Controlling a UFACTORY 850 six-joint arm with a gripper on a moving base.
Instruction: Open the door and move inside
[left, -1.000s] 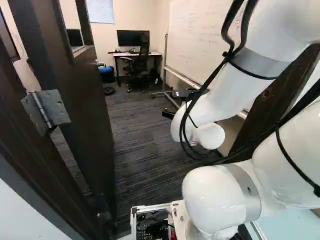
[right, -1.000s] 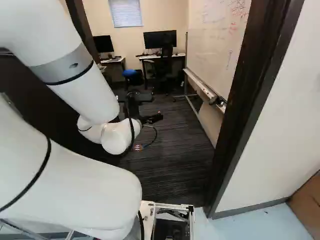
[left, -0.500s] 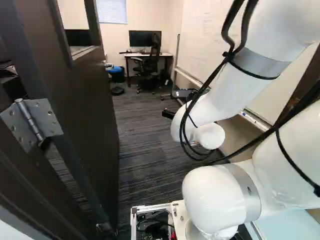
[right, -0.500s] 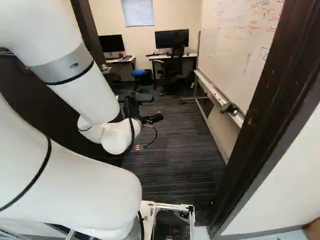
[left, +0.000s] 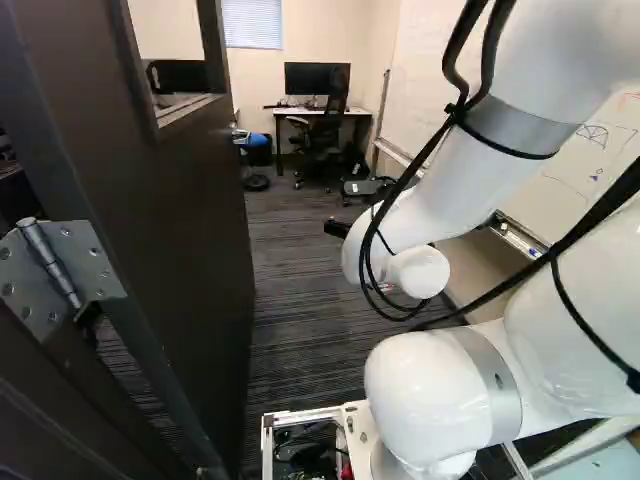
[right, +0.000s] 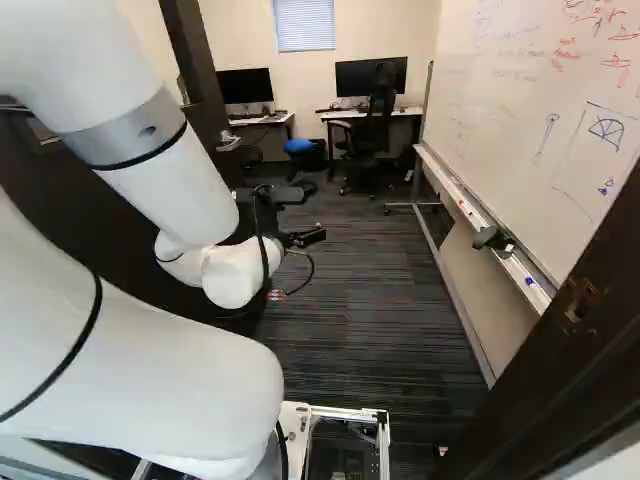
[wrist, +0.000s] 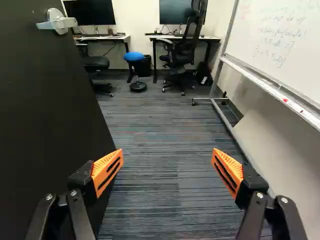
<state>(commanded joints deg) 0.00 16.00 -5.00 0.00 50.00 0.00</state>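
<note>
Black pincer at wide spread: orange pads well apart and turned toward each other, striped carpet showing through the gap. Dark door open, upright, along the left side of the left base view; extends into the room. Lies to the pincer's left, with broad face alongside; in the wrist view, passes behind the nearer finger, close to it, contact impossible to tell. Carries a silver handle near the free edge, ahead of the pincer and off toward the door side. Also carries a metal hinge at the near edge and a window in the upper part.

Across the opening from the door, at the right of the right base view: dark door frame, with a small metal plate set into it. Beyond the frame, whiteboard on a wheeled stand, marked in red and blue; on its tray, a small dark object.

At the carpet's far edge, ahead of the pincer: desk bearing a monitor, black office chair in front, blue-topped stool just beside a black bin.
</note>
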